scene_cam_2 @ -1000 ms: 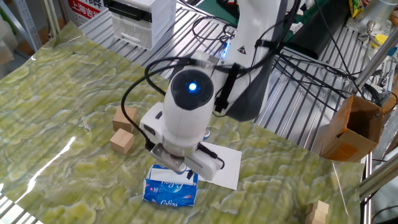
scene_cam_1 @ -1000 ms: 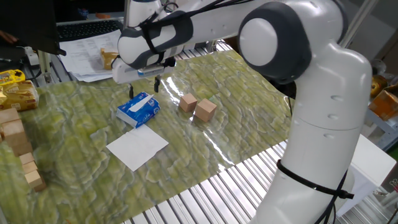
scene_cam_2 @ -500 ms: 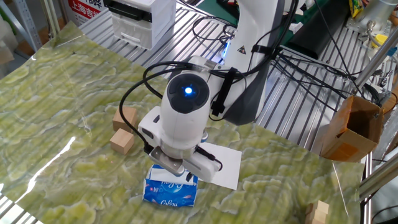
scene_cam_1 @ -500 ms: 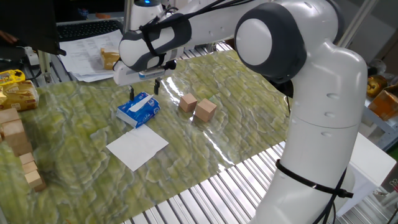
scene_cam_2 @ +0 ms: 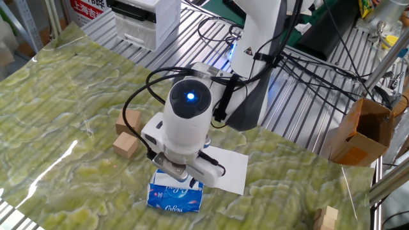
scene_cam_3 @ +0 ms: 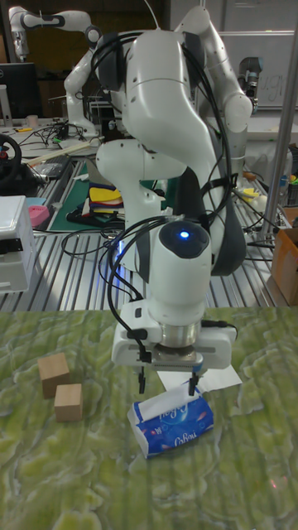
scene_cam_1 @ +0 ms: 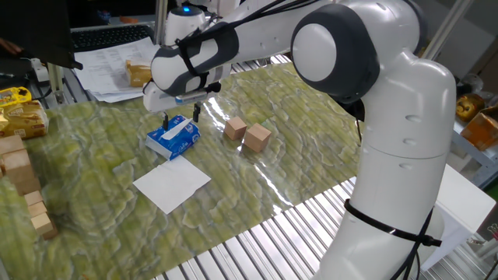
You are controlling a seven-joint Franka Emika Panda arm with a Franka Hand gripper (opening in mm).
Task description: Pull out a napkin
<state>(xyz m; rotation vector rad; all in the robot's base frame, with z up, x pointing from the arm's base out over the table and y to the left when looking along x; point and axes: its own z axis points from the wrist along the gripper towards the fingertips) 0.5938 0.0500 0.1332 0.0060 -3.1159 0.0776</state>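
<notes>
The napkin point(scene_cam_3: 159, 405) shows only as a smooth white strip rising from the slot on top of the blue-and-white tissue pack point(scene_cam_3: 174, 426), which lies on the green patterned mat point(scene_cam_1: 311, 155) near the middle of the table. It looks thin, soft and very light, and likely to tear if pinched by a corner and jerked; the best hold seems to be low on the strip, close to the slot, with a straight upward draw. The pack itself is light too, so it may lift along with the sheet.

The gripper point(scene_cam_3: 168, 383) hangs just above the pack with its two fingers point(scene_cam_3: 193, 384) spread apart and holding nothing, one to each side of the strip. Whether the tips already touch the pack is hard to tell from these angles.

A flat white square sheet point(scene_cam_1: 172, 184) lies just beside the pack, and should not be mistaken for the napkin. Two wooden blocks point(scene_cam_1: 248, 134) sit near on the other side, apart from the pack. More blocks point(scene_cam_1: 23, 183) are stacked well away at the mat's edge. Nothing stands between the fingers and the strip
</notes>
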